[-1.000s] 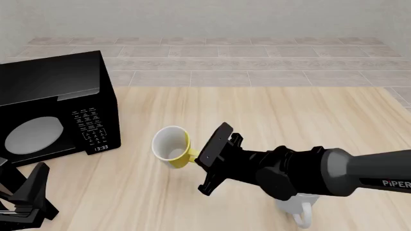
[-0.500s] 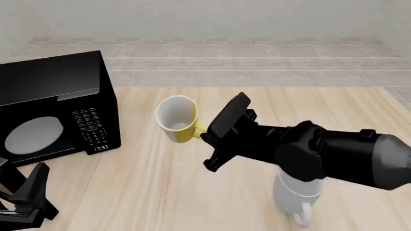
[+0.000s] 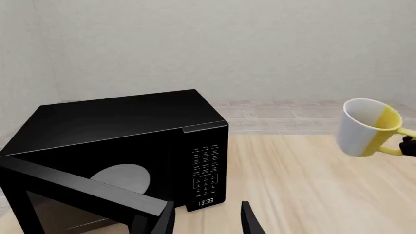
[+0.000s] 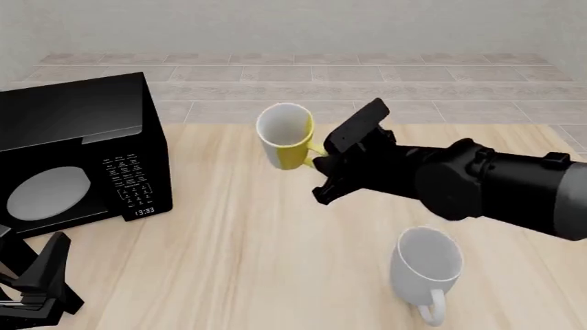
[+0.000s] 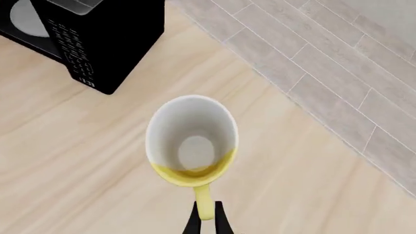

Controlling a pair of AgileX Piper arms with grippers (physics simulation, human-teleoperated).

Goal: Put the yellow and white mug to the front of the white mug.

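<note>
The yellow and white mug (image 4: 286, 137) hangs in the air above the table's middle, tilted slightly with its open mouth facing up. My right gripper (image 4: 319, 155) is shut on its yellow handle; the right wrist view shows the mug (image 5: 192, 141) with both fingers (image 5: 206, 218) pinching the handle. The left wrist view catches the mug (image 3: 367, 127) at its edge. The larger white mug (image 4: 427, 265) stands upright near the table's front right, handle toward the front edge. My left gripper (image 4: 37, 282) rests open and empty at the front left, its fingers (image 3: 250, 222) spread.
A black microwave (image 4: 73, 151) fills the table's left side, with its door (image 3: 78, 192) swung open toward my left gripper. The microwave (image 5: 97, 34) is also seen from the right wrist. Grey tiled floor (image 4: 367, 89) lies beyond the table's far edge.
My right gripper has lifted the yellow and white mug off the table and carried it up and to the right. The white mug, earlier hidden under the arm, now shows fully. The left arm is still.
</note>
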